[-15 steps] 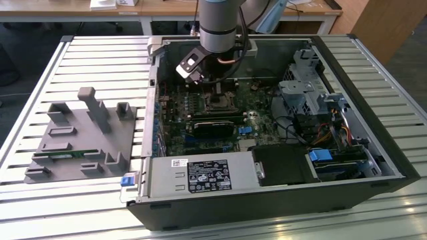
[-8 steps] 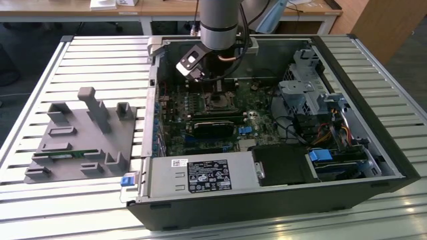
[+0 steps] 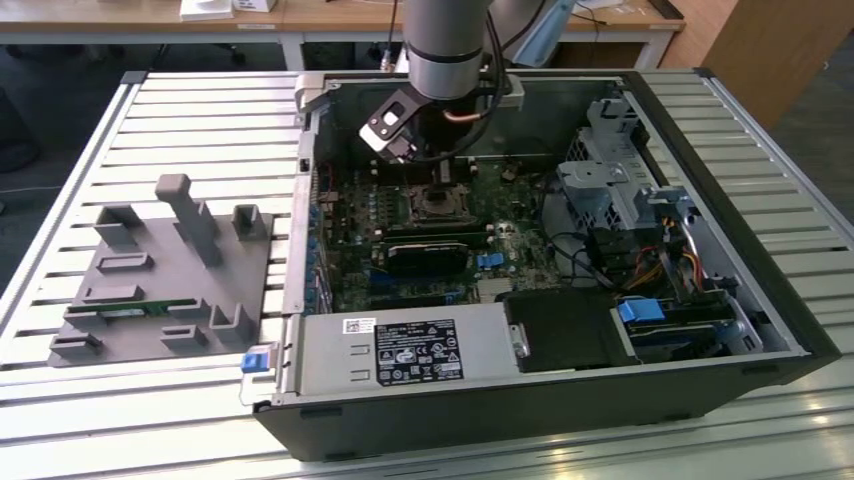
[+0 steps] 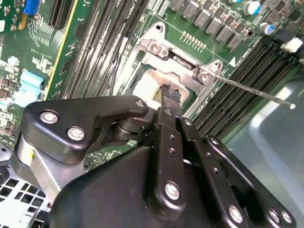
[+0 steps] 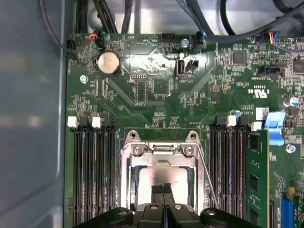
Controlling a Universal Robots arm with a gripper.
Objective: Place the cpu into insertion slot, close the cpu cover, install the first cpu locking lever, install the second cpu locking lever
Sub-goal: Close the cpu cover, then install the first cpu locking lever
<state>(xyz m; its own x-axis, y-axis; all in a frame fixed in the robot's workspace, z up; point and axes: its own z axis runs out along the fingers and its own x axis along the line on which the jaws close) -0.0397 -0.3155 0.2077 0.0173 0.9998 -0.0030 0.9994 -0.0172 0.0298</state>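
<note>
The cpu [image 5: 159, 176] sits in the insertion slot [image 3: 437, 204] on the green motherboard, and you see its dull metal top through the cut-out of the cpu cover [image 5: 159, 148], which frames it. Your end effector [image 5: 164, 189] hangs directly over the chip with its black fingertips pressed together and nothing between them. In the second wrist view a thin wire lever [image 4: 256, 93] slants out from the cover's corner across the memory slots. One green memory module [image 5: 256, 175] stands in a slot beside the socket. The open computer case [image 3: 747, 370] holds the board and a power supply with a printed label [image 3: 414, 352]. A grey fixture [image 3: 160, 270] rests on the slatted counter [image 3: 200, 110].
</note>
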